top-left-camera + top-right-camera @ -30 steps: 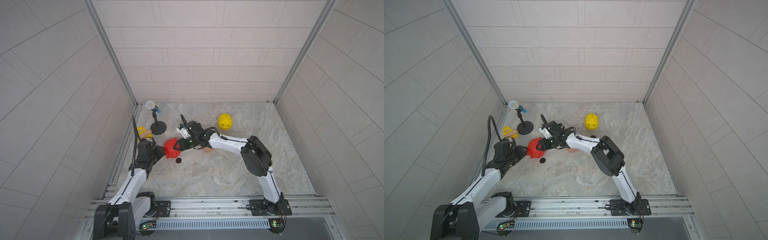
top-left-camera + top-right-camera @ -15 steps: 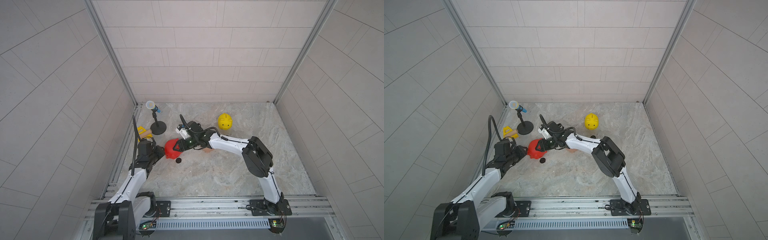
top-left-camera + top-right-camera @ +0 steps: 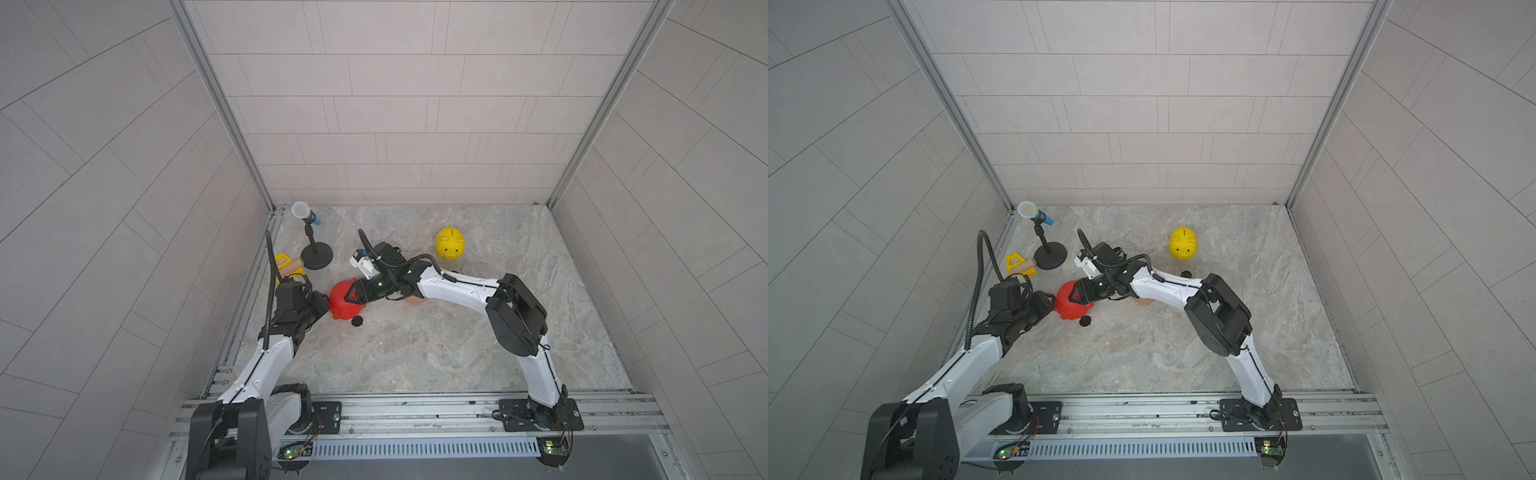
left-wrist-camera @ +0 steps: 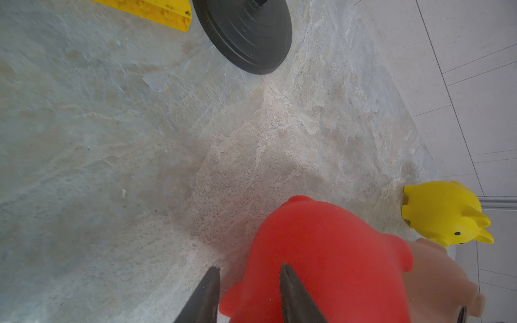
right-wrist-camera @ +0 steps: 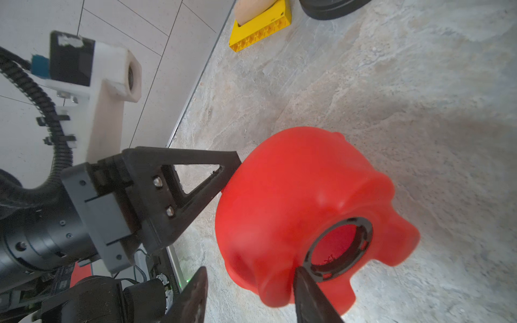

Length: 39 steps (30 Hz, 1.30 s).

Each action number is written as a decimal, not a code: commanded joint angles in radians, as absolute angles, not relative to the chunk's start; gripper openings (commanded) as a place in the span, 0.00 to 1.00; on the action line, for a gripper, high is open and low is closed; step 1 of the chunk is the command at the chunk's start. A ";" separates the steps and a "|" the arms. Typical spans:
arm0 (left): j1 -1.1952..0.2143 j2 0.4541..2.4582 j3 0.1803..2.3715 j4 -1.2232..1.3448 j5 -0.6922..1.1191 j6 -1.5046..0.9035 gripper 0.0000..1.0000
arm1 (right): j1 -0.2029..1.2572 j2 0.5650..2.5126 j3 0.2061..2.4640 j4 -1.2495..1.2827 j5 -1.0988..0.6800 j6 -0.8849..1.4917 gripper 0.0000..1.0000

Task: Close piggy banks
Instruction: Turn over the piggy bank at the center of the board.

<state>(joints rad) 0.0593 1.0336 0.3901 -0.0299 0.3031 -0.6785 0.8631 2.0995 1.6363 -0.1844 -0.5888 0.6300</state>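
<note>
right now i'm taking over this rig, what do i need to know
Left gripper: fingers shut on a nub of the red piggy bank.
Right gripper: fingers apart astride one foot beside its belly hole; grip unclear.
The belly hole is open. One black plug lies on the table beside it; a second plug lies near the right arm.
Yellow piggy bank stands upright at the back; peach piggy bank sits mostly under the right arm. Their bellies are hidden.
Done: no closure visible. Left: plug red, check the others.
</note>
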 commanded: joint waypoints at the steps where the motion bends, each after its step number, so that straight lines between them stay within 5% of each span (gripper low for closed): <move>1: 0.057 1.043 0.394 -0.049 0.323 -0.654 0.40 | 0.880 2.049 1.663 -0.166 -0.618 0.638 0.50; 39: 0.057 1.063 0.400 -0.072 0.299 -0.654 0.40 | 0.908 2.160 1.787 -0.175 -0.624 0.667 0.49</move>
<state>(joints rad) 0.0593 1.0664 0.3901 -0.0582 0.3130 -0.6720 0.9031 2.1487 1.7683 -0.1638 -0.6270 0.6628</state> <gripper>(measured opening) 0.401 0.490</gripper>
